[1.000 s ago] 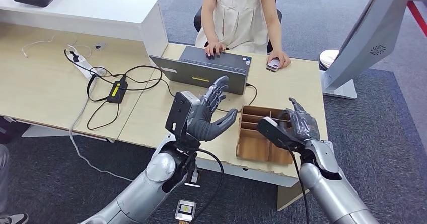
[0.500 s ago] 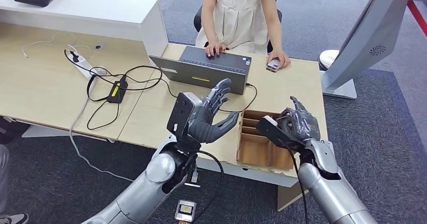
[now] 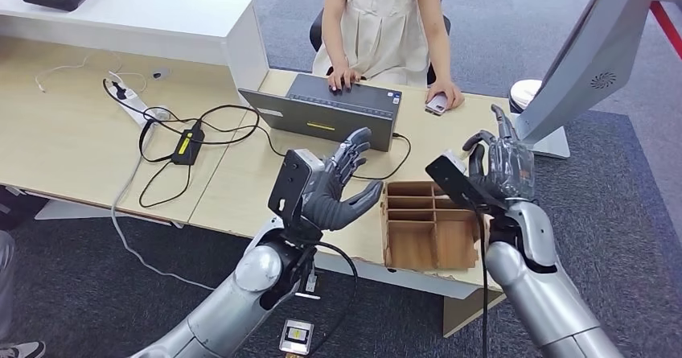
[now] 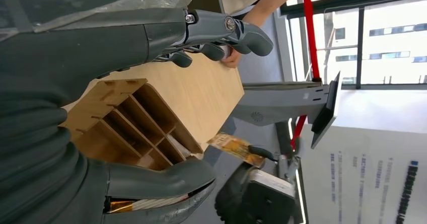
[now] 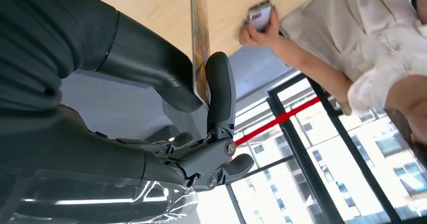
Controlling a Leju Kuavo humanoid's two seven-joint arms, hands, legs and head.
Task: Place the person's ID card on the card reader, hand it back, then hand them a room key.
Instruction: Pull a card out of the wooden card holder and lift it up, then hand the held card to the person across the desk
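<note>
**Card pinched in your right hand, the person straight ahead across the table**

Start on the left: your left hand [image 3: 334,183] hovers over the near part of the table [image 3: 241,183], fingers spread and lightly curled, holding nothing. In the left wrist view something thin and gold-edged lies just beside its thumb, but I cannot tell what it is or whether it touches. An open grey laptop stands beyond this hand, and one of the person's hands rests on its far edge.

Moving right, the wooden tray [image 3: 428,228] with its dividers sits at the near table edge, between your two hands and lower than both.

Further right, your right hand [image 3: 499,169] is raised above the tray's far right corner. It pinches a thin card [image 5: 200,38] between thumb and one finger, the other fingers apart. The card stands on edge, its long side running away from the hand to the left. I judge this to be the room key, though its face is too narrow to read.

The person's other hand [image 3: 444,94] rests on the table holding a small object, ahead and slightly left of your right hand, which is clearly the nearer one. The table between them is open; the slanted base of the standing screen [image 3: 555,92] is close on the right, so keep the reach angled left.
</note>
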